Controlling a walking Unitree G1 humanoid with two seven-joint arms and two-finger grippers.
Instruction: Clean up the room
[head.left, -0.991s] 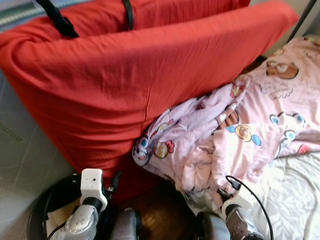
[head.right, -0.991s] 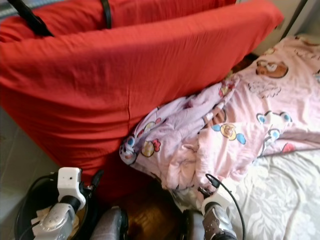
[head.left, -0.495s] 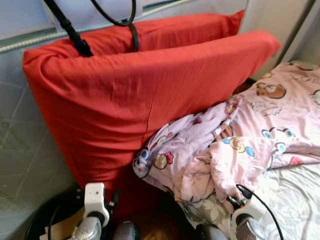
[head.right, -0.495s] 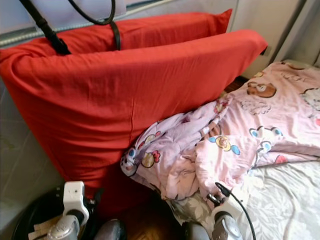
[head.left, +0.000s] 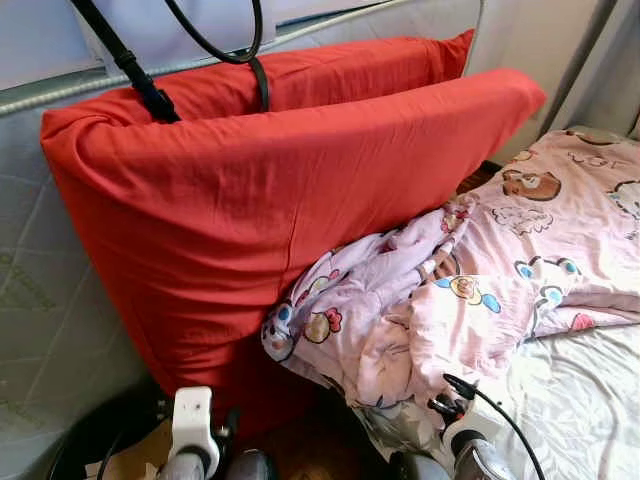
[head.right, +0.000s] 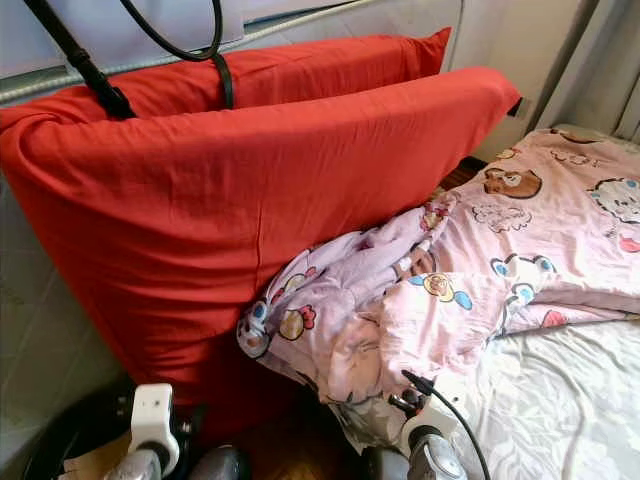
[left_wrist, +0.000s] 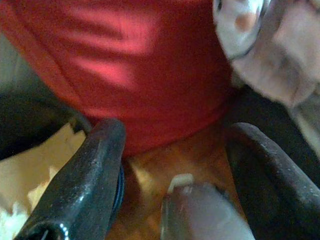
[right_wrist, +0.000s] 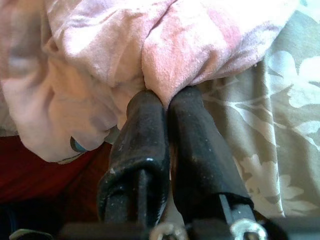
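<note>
You have one big red folded mattress standing on edge against a grey quilted mattress stood upright, its nearer half leaning over the head of the bed; a black strap (head.left: 125, 60) and a black bag handle hang across its top edge; the pink cartoon-print blanket (head.right: 470, 270) lies crumpled on the bed, its bunched end pressed against the red mattress and spilling off the mattress edge over the grey floral sheet (head.right: 560, 400); your right gripper (right_wrist: 167, 107) sits low at that edge with its 2 black fingers (right_wrist: 145, 135) pressed together, their tips tucked under a fold of the blanket, though you cannot tell if any cloth is pinched between them; your left gripper (left_wrist: 175, 150) hangs low on the other side with its fingers spread wide and nothing between them, above the wooden floor (left_wrist: 200, 155) in front of the red mattress; a black bin (head.left: 100, 440) with paper scraps in it stands just beside it
</note>
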